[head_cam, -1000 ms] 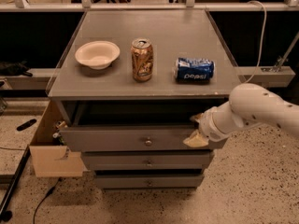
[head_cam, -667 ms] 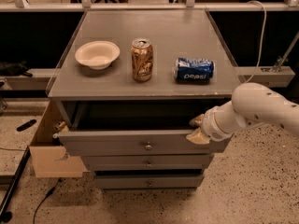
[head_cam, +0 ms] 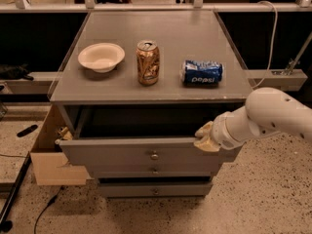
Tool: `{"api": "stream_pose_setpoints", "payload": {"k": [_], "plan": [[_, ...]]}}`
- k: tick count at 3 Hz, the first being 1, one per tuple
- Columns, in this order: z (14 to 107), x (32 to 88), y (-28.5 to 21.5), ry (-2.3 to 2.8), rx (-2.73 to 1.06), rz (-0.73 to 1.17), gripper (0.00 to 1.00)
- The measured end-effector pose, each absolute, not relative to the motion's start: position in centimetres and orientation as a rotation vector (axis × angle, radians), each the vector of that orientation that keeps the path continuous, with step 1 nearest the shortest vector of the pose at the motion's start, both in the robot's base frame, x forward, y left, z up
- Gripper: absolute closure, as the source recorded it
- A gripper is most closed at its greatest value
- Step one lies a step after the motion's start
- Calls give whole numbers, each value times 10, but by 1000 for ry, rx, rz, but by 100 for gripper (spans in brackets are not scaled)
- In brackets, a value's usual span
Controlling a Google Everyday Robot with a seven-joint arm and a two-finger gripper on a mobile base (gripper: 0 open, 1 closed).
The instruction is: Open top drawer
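The top drawer (head_cam: pixel 122 153) is a wide grey front with a small round knob (head_cam: pixel 154 155) at its centre. It stands pulled partly out of the grey cabinet (head_cam: pixel 146 94), with a dark gap showing above its front edge. My gripper (head_cam: pixel 207 137), tan at the end of a white arm (head_cam: pixel 265 116), rests on the right end of the drawer front's top edge. Two narrower grey drawers (head_cam: pixel 122 171) sit below, pushed further in.
On the cabinet top stand a white bowl (head_cam: pixel 101 56), an upright gold can (head_cam: pixel 147 62) and a blue Pepsi can (head_cam: pixel 202 72) on its side. A cardboard box (head_cam: pixel 48 152) sits against the cabinet's left side. A black cable (head_cam: pixel 14 194) lies on the speckled floor.
The top drawer has slid further out toward the camera, and my gripper has moved with it on the drawer's right top edge. The things on top have not moved.
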State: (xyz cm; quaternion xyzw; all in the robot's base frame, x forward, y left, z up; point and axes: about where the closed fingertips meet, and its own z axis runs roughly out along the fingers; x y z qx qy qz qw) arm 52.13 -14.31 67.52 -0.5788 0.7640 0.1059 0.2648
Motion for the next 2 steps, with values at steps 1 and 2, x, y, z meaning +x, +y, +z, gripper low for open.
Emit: {"api": "stream_pose_setpoints", "payload": {"k": [1,2], "plan": [[675,521,-143,2064,-1564,286,74],[675,521,-143,2064,-1564,286,51]]}}
